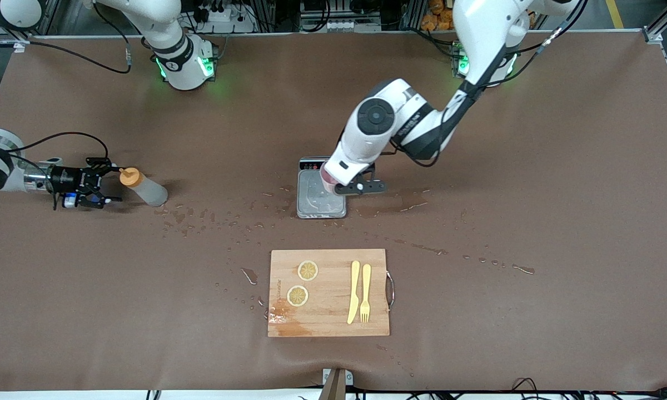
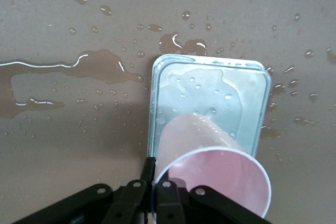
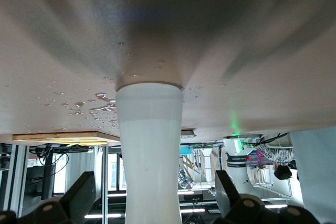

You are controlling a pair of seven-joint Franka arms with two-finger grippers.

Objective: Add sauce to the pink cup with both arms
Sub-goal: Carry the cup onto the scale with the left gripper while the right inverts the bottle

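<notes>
Over the wet grey scale (image 1: 320,195) mid-table we see the left gripper (image 1: 349,188) clamped on the pink cup's (image 2: 212,174) rim, cup tilted above the scale's platform. Toward the right arm's end, the right gripper (image 1: 101,183) sits low with fingers spread just short of the sauce (image 1: 143,187) near its orange cap, not pinching it; the bottle stands on the table (image 1: 533,166). Nearer the front camera we note a cutting board (image 1: 329,293).

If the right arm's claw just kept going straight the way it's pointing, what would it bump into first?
The sauce bottle, most likely. The right gripper points along the table at it, open, and the right wrist view shows the bottle standing ahead of the fingers, apparently not yet clamped.
</notes>
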